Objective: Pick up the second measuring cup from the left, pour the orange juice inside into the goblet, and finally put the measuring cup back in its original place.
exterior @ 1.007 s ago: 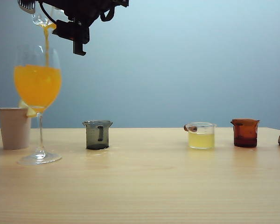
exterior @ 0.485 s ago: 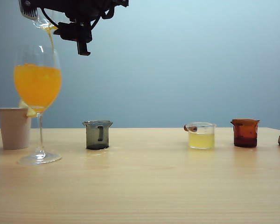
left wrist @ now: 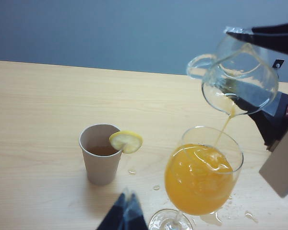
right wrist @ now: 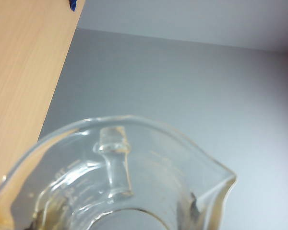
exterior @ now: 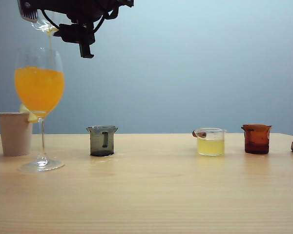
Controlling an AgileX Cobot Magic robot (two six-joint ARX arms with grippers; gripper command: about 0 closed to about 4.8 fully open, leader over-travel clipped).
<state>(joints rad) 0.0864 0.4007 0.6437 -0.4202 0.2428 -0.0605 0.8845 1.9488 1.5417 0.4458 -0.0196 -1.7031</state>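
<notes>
Up at the far left, the right gripper is clenched on the leftmost measuring cup, holding it tipped above the goblet. That cup lies almost on its side, its long axis near level, the pouring lip pointing down over the goblet's rim and the handle turned away toward the paper cup. It looks nearly drained; only a thin thread of the orange juice runs from the lip into the bowl, which is already well filled. To finish well, I judge the cup should stay tilted until the dripping stops, lip over the middle of the rim, since drops already lie on the table around the foot. The left gripper hangs near the paper cup, well clear of the pour; its dark tips appear pressed together, though the edge of the view cuts them off.
</notes>
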